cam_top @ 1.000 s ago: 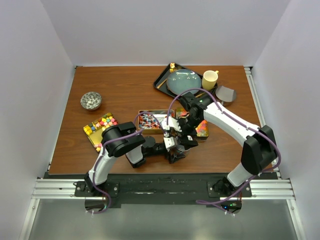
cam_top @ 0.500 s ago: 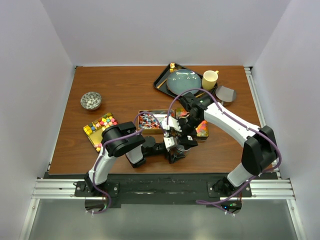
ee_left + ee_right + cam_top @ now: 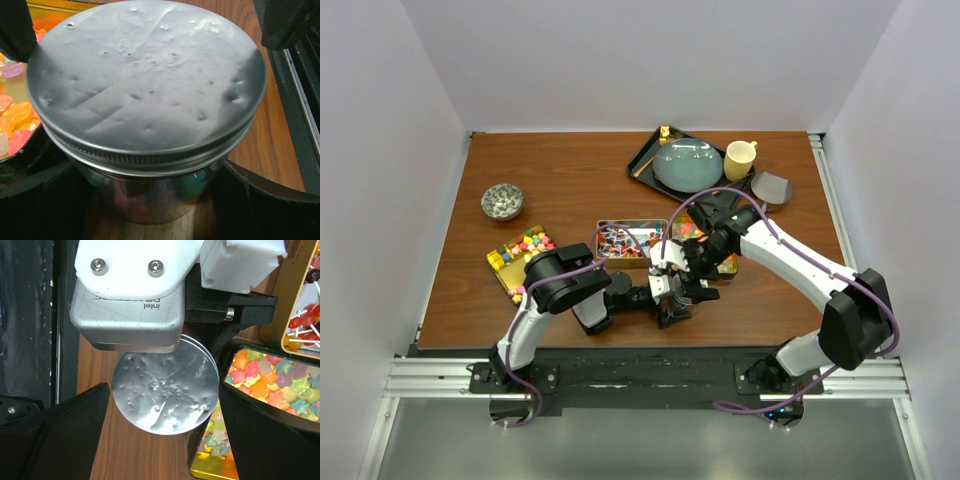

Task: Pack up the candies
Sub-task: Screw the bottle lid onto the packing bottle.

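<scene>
Lid step | left gripper [image 3: 670,300] clamped the jar [image 3: 150,195] | right gripper [image 3: 162,395] jaws stood apart astride the lid [image 3: 145,80] | candies [image 3: 270,380] lay in tin [image 3: 210,465] beside jar | advised: centre, close evenly on rim, jar held steady.

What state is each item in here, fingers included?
jar: upright on table, lid on
left fingers: closed on jar
right fingers: open, flanking lid
left tin: open, candies inside
middle tin: open, candies inside
right tin: open, candies inside
cup: upright
</scene>
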`<action>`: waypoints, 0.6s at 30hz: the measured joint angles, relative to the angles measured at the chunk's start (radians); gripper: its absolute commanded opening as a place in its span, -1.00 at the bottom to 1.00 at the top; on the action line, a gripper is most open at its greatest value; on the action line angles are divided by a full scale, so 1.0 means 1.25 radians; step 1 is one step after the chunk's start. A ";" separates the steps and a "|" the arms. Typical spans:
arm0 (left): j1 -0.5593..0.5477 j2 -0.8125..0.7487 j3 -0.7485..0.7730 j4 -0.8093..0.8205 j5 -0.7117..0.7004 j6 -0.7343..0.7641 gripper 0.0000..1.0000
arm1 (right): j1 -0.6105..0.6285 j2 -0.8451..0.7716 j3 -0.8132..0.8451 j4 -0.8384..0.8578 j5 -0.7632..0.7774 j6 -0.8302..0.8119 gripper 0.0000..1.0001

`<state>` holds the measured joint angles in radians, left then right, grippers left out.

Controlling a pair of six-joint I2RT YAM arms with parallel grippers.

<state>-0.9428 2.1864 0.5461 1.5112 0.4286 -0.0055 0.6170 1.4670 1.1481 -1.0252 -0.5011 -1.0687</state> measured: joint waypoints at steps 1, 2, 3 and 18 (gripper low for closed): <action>0.000 0.001 0.001 0.000 0.002 -0.001 -1.00 | 0.000 -0.003 -0.003 0.002 0.002 0.002 0.86; 0.000 0.002 0.002 0.000 0.005 -0.001 -1.00 | 0.000 -0.003 -0.004 0.002 0.003 0.002 0.86; 0.000 0.002 0.003 0.000 0.006 -0.001 -1.00 | 0.000 -0.003 -0.004 0.002 0.004 0.003 0.86; 0.000 0.003 0.005 0.000 0.007 -0.001 -1.00 | 0.000 0.003 -0.009 0.006 0.015 -0.004 0.67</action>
<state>-0.9424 2.1899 0.5522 1.5116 0.4374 -0.0067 0.6170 1.4708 1.1374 -1.0172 -0.4824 -1.0737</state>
